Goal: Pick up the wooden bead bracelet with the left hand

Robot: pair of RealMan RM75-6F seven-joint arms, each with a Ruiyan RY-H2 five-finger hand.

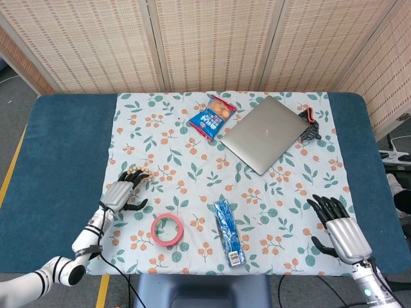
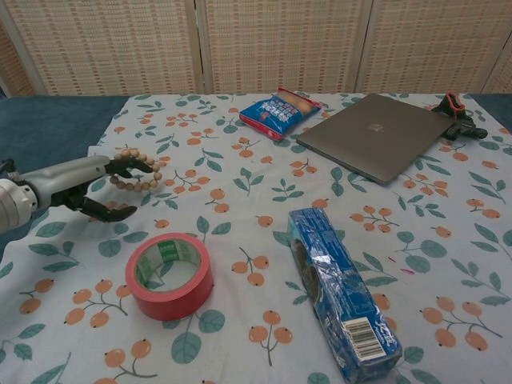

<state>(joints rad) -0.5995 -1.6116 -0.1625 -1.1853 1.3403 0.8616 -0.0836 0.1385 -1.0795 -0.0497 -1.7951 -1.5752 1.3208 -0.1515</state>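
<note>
My left robot hand (image 2: pixel 76 186) has its extended fingers over the wooden bead bracelet (image 2: pixel 134 171) on the cloth; my right robot hand (image 1: pixel 340 228) rests released.

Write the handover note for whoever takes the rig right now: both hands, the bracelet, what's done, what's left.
Left robot hand: fingers spread at the cloth's left edge, with the wooden bead bracelet lying on the cloth under its fingertips; thumb apart below, so no firm grip shows.
Right robot hand: open, idle at the table's near right corner, holding nothing.
Red tape roll lies just in front of the left robot hand, untouched.
Done: the fingers are at the bracelet, which still lies on the cloth.
Left: close the fingers on it and lift it clear; it could slip off.
</note>
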